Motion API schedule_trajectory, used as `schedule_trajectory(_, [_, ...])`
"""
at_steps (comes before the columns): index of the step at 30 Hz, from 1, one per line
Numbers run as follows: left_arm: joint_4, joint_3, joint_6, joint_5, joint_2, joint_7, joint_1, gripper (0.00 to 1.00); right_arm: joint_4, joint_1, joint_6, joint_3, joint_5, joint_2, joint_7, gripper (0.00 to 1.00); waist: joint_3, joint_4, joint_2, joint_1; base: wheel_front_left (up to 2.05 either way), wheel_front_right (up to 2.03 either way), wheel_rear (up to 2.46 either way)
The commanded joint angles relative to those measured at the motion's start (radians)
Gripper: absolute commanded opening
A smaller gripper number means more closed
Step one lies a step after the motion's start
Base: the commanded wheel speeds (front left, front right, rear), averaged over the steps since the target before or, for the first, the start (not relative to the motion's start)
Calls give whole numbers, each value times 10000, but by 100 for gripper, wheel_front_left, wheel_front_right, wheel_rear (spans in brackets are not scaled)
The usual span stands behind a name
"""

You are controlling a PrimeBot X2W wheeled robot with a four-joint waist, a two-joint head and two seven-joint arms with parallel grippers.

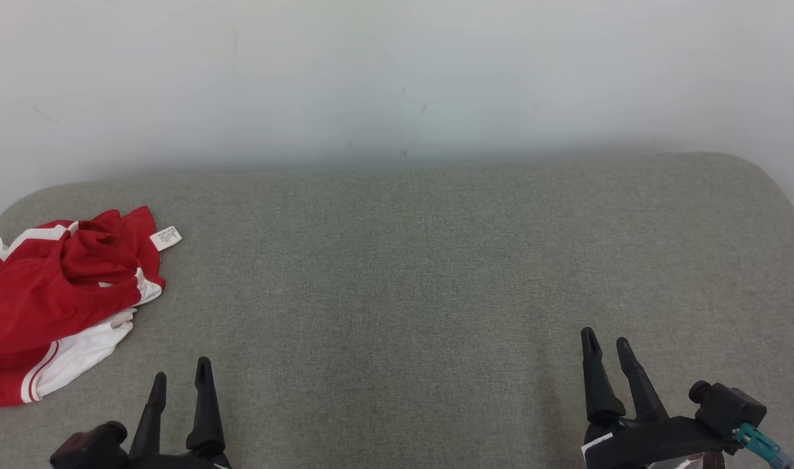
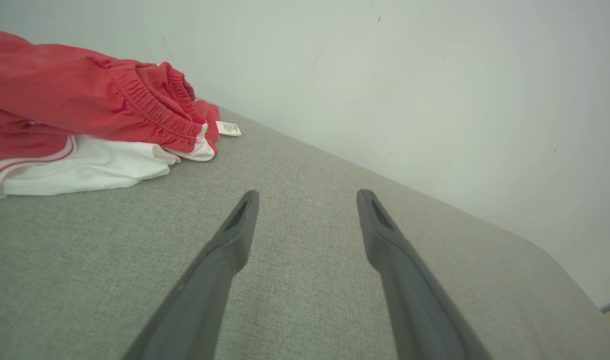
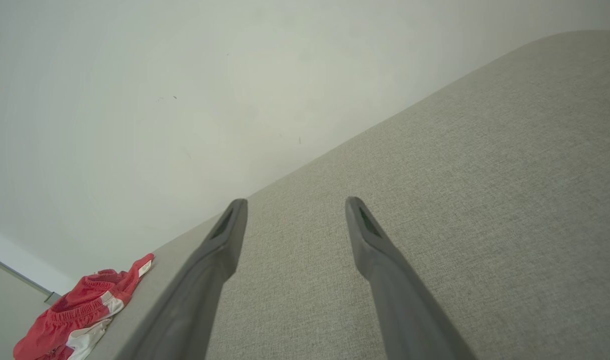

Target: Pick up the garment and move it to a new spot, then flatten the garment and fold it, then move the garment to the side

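- The left claw (image 1: 181, 370), two long dark fingers, stands open at the lower left with a clear gap between its tips. It holds nothing and touches nothing.
- Seen from the left wrist, those fingers spread wide over bare grey cloth, and the garment lies ahead and to the left of them, near but apart.
- The right claw (image 1: 606, 337), of the same dark make, is also parted and empty, at the lower right, well apart from the garment.
- The crumpled red and white sports shorts (image 1: 58, 293) lie in a loose heap at the far left edge of the grey woven fabric surface (image 1: 397, 273), partly cut off by the frame.
- Red cloth is bunched on top, with a gathered elastic waistband showing in the left wrist view. White panels with a thin red stripe spread out beneath it.
- A small white care label (image 1: 165, 238) sticks out of the heap's far corner, lying flat on the surface.
- A plain pale wall (image 1: 397, 78) rises behind the surface.
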Motion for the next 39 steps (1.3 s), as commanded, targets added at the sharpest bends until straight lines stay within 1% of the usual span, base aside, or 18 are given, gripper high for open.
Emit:
schedule_trajectory(1, [-122,-57,46,377,85,-123,30,100,-102,-38,-11,47,-376,-2,-119,100,-7,3,0,0,0,0,0])
schedule_trajectory(6, [-177,-141,116,861,148,-257,72,100,-102,-16,-12,98,-974,-3,-251,100,-25,15,0,0,0,0,0])
schedule_trajectory(16, [-316,-65,61,1600,319,-467,108,100,-171,25,-13,155,-1951,-3,-473,100,-41,21,0,0,0,0,0])
schedule_trajectory(19, [-429,-64,102,1855,298,-550,214,100,-210,46,-14,156,-2259,-2,-553,100,-55,29,0,0,0,0,0])
schedule_trajectory(24, [-472,67,15,2274,353,-658,303,100,-272,83,-15,153,-2795,-2,-658,100,-73,47,0,0,0,0,0])
schedule_trajectory(39, [-318,276,-44,3564,372,-971,445,100,-282,242,-17,101,-4143,-1,-976,100,-125,54,0,0,0,0,0])
